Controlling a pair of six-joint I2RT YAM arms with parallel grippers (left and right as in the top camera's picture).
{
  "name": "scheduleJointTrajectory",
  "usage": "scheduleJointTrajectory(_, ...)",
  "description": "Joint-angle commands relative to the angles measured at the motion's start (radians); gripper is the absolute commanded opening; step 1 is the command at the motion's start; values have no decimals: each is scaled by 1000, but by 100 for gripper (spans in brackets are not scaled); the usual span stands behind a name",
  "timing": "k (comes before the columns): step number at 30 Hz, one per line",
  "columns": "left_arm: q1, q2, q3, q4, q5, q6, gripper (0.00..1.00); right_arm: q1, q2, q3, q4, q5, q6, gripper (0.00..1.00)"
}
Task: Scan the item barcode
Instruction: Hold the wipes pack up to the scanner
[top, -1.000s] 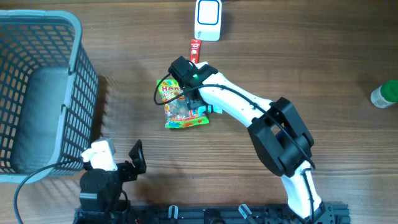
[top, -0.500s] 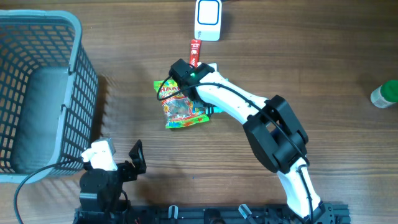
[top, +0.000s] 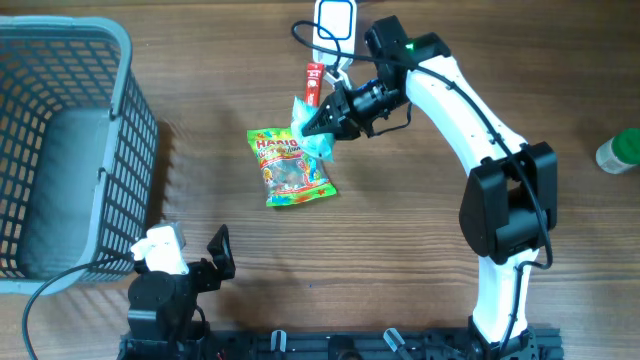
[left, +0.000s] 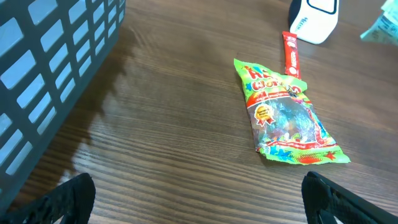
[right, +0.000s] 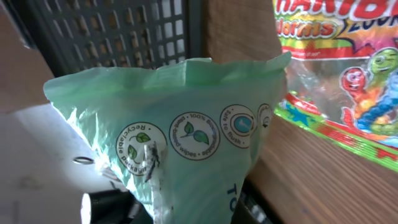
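The right gripper (top: 325, 122) has its jaws nearly closed, pinched on a pale green packet (top: 305, 116) and holding it off the table (top: 380, 250); from above, the packet hangs below the white scanner (top: 334, 30), beside the lower end of a red stick (top: 314, 82) and over the top right corner of a candy bag (top: 290, 168). Up close in the wrist view the packet is thin, soft plastic, crinkled, with a wavy sealed top edge; a row of round leaf and recycling badges runs across it, with darker print lower down; I can't make out a barcode on the face that shows. The candy bag lies flat on the wood, bright green, red and yellow with a clear window of sweets; the red stick lies between it and the scanner.

A grey mesh basket (top: 135, 170) stands at the left end of the table, well apart from all this; through the top I can see its grey floor. A green-capped bottle (top: 620, 152) sits at the far right edge.

The right arm rises from the near edge, bends at the elbow, runs white up past the scanner's right side, then its wrist turns back toward the left. The left gripper (left: 200, 193) is down by the basket's near corner, jaws spread wide with nothing in them, looking out at the candy bag.
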Motion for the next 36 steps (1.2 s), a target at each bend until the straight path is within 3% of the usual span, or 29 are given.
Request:
scheduleJointTrajectory(1, 3, -7, -4, 2, 1, 5, 100, 0, -19, -8, 58, 88, -161, 5)
scheduleJointTrajectory(3, 3, -7, -4, 2, 1, 5, 100, 2, -19, -9, 44, -57, -586, 4)
scheduleJointTrajectory(4, 3, -7, -4, 2, 1, 5, 100, 2, -19, -10, -31, -212, -908, 4)
scheduleJointTrajectory(7, 3, -7, -4, 2, 1, 5, 100, 4, -19, -10, -187, -445, -1317, 4)
scheduleJointTrajectory(10, 3, -7, -4, 2, 1, 5, 100, 7, -19, -10, -299, -473, -1566, 4)
scheduleJointTrajectory(15, 3, -7, -4, 3, 1, 5, 100, 8, -19, -10, -350, -465, -1593, 4)
scheduleJointTrajectory(17, 3, -7, -4, 2, 1, 5, 100, 8, -19, -11, -374, -357, -1548, 5)
scheduleJointTrajectory(19, 3, -7, -4, 2, 1, 5, 100, 8, -19, -14, -305, -171, -1275, 5)
scheduleJointTrajectory(21, 3, -7, -4, 2, 1, 5, 100, 8, -19, -14, -67, 204, -689, 5)
scheduleJointTrajectory(22, 3, -7, -4, 2, 1, 5, 100, 8, -19, -14, 48, 487, -401, 4)
scheduleJointTrajectory(23, 3, -7, -4, 2, 1, 5, 100, 8, -19, -11, 150, 730, -247, 4)
scheduleJointTrajectory(30, 3, -7, -4, 2, 1, 5, 100, 11, -6, 17, 459, 1096, -177, 4)
scheduleJointTrajectory(36, 3, -7, -4, 2, 1, 5, 100, 20, 97, 48, 769, 1188, -135, 5)
